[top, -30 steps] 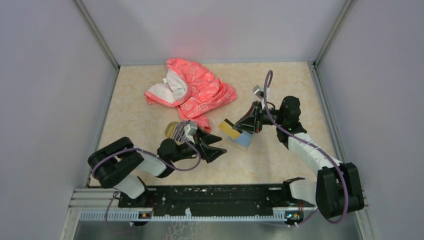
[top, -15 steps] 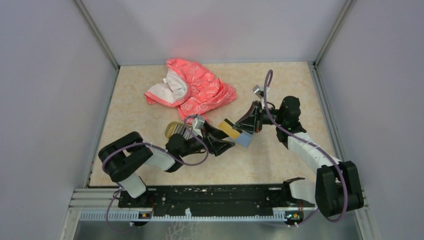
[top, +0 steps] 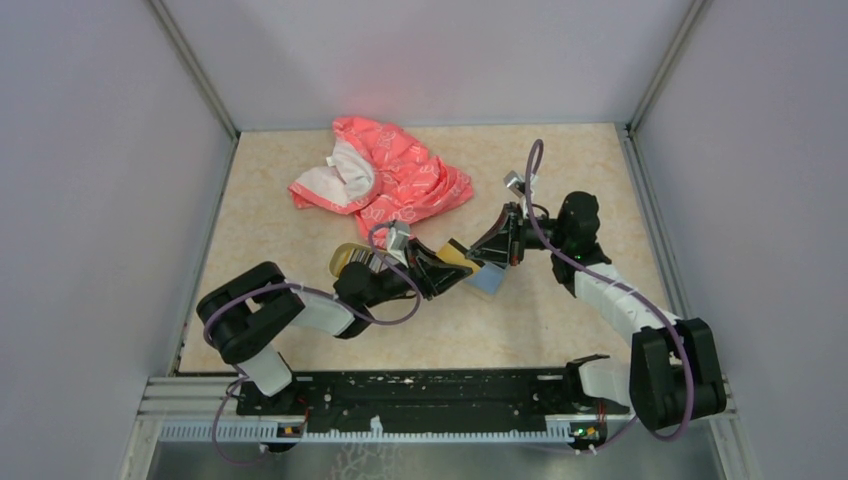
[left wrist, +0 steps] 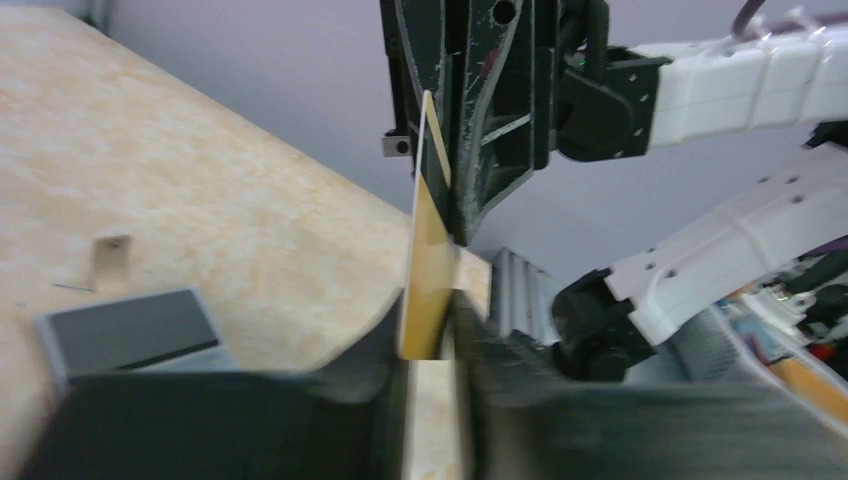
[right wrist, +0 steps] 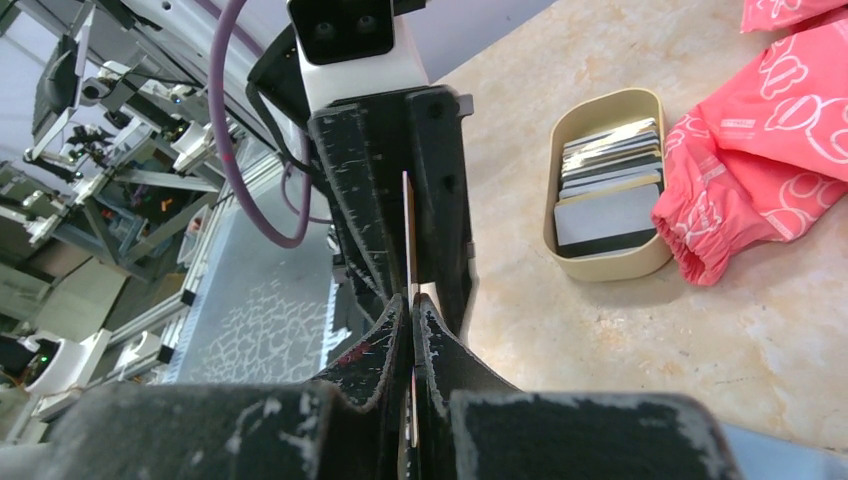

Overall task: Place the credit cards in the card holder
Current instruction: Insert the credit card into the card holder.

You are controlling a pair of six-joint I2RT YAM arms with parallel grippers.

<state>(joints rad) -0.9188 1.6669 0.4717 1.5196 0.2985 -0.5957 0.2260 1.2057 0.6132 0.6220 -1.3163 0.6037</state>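
Card [left wrist: 425, 270], golden-tan, is held roughly flat over tabletop [left wrist: 200, 200], one end clamped in closed right end effector [right wrist: 412, 297]; left end effector [left wrist: 430, 345] straddles the other, grip unconfirmed. Judged light, stiff, slick: pinch flat faces near an edge.

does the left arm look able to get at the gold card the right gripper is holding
Probably yes: the golden card sticks out well past the right gripper, and its free end sits inside the left gripper, with nothing in the way.
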